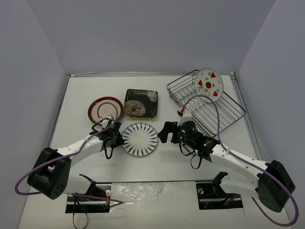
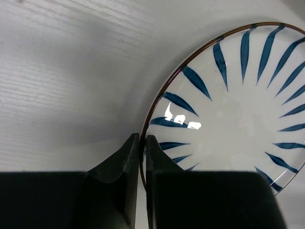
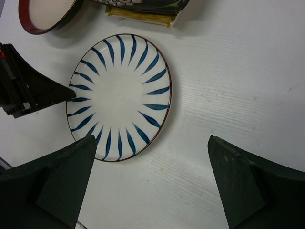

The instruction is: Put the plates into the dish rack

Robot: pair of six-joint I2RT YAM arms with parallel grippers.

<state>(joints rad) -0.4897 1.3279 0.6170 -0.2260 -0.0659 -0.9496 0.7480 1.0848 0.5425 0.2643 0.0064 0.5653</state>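
The white plate with dark radial stripes lies flat on the table. My left gripper is shut on its left rim; in the left wrist view the jaws pinch the brown edge of the plate. My right gripper is open and empty just right of the plate; in the right wrist view its jaws stand wide apart beside the plate. The watermelon plate stands upright in the dark wire dish rack. The orange plate is out of view.
The red-rimmed cream plate lies behind my left gripper. The black floral square plate lies behind the striped plate, stacked on the yellow square plate, whose edge shows beneath it. White walls close the table on three sides.
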